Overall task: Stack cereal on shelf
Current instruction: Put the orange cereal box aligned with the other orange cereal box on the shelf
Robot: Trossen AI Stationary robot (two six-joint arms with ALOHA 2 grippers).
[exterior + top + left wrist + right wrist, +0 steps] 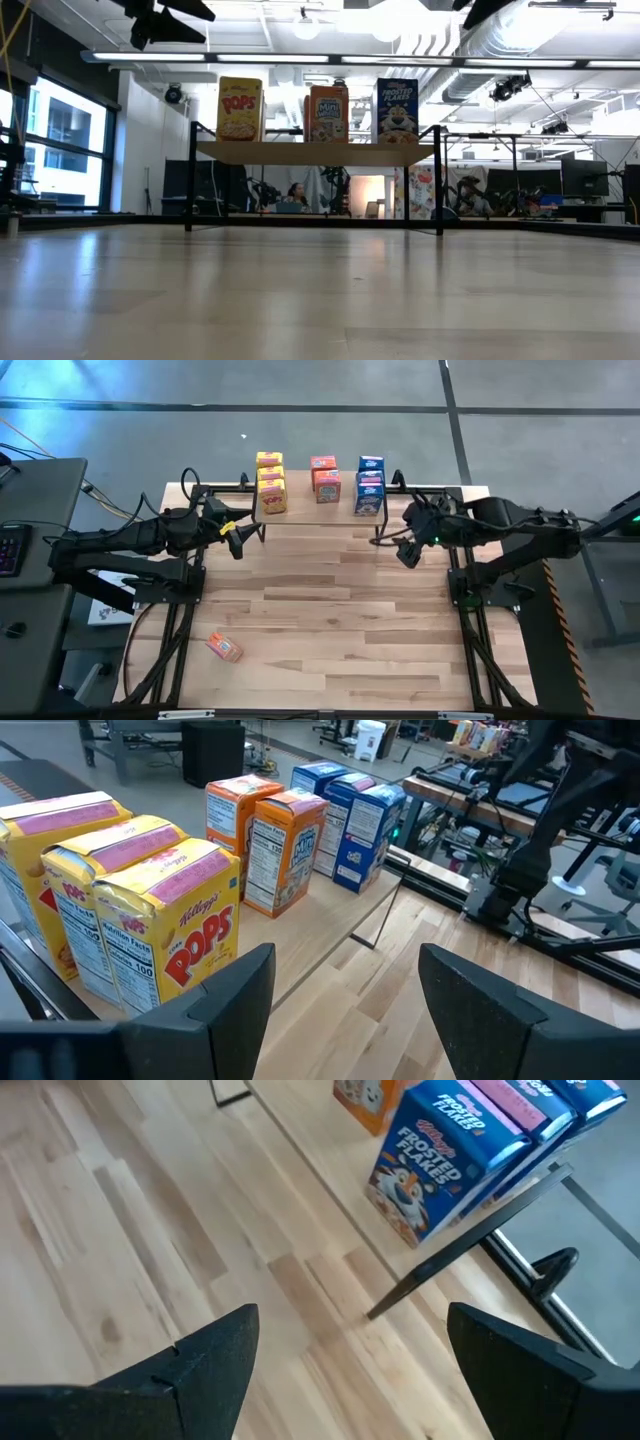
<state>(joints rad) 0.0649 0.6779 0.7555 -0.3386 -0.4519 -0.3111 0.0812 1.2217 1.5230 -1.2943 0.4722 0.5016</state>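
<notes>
The shelf (pixel 310 510) stands at the table's far edge on thin black legs. On it stand three yellow cereal boxes (pixel 270 485), two orange-red ones (pixel 325 478) and three blue ones (pixel 368 485), each colour in a row running front to back. Another orange-red box (pixel 224 648) lies flat on the table near the front left. My left gripper (pixel 236 540) hovers open just before the shelf's left end, facing the yellow boxes (pixel 150 920). My right gripper (pixel 408 552) hovers open before the shelf's right end, above the table near a blue box (pixel 440 1170).
Black frame rails run along the table's left and right sides under both arms. The wide stretch of tabletop (pixel 330 620) between the shelf and the near edge holds only the lying box. A desk with a keyboard (pixel 10 545) stands off the table's left side.
</notes>
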